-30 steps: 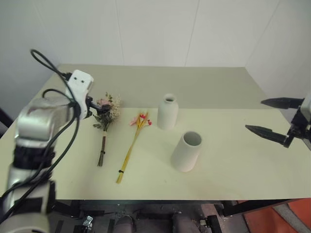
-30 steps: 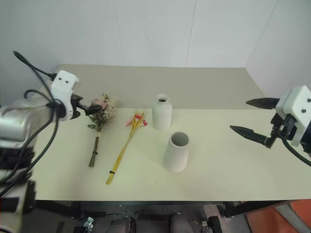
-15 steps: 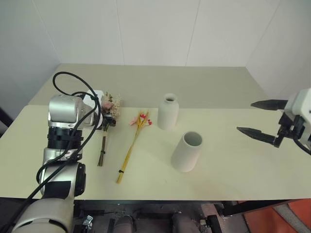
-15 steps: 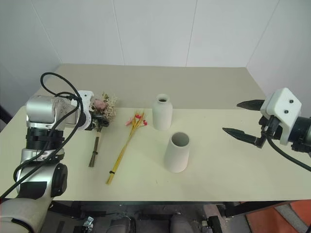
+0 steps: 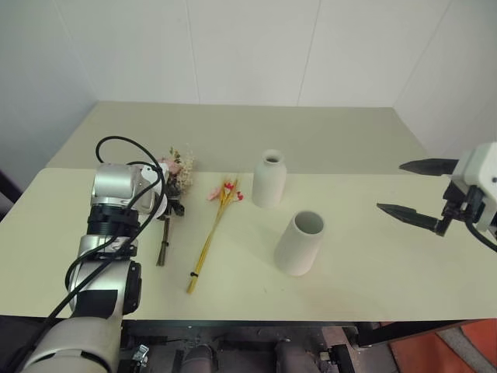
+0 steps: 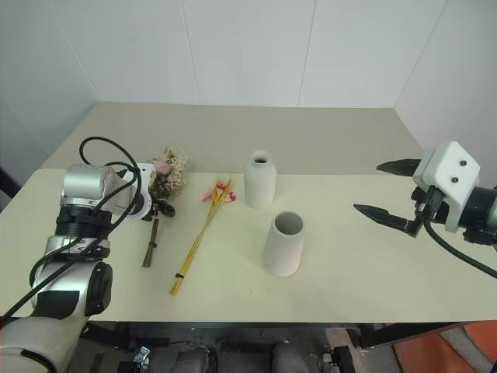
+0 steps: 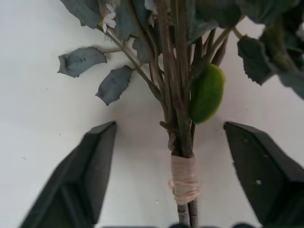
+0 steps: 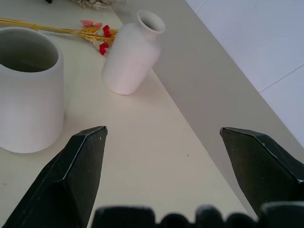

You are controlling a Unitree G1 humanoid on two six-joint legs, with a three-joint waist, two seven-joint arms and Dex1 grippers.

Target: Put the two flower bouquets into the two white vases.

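Note:
The dried bouquet with pink roses point(image 5: 178, 166) lies on the table at the left, its dark stems point(image 7: 176, 109) bound with tape. My left gripper point(image 7: 170, 126) points down over it, open, one finger on each side of the stems just above the tape. The slim yellow-stalked bouquet with red-pink blooms point(image 5: 210, 233) lies to its right. The bottle-shaped white vase point(image 5: 268, 179) and the wide-mouthed white vase point(image 5: 299, 242) stand upright in the middle. My right gripper point(image 5: 392, 186) hovers open at the far right, well clear of both vases.
The cream table point(image 5: 373, 264) has free room in front of and to the right of the vases. A tan table point(image 5: 334, 132) adjoins it behind, against white walls. My left arm's black cable point(image 5: 116, 144) loops above the wrist.
My left gripper has dropped and tilted downward onto the dried bouquet, so that its fingers now straddle the stems. The right gripper has shifted slightly to the left; both vases and the yellow bouquet have stayed put.

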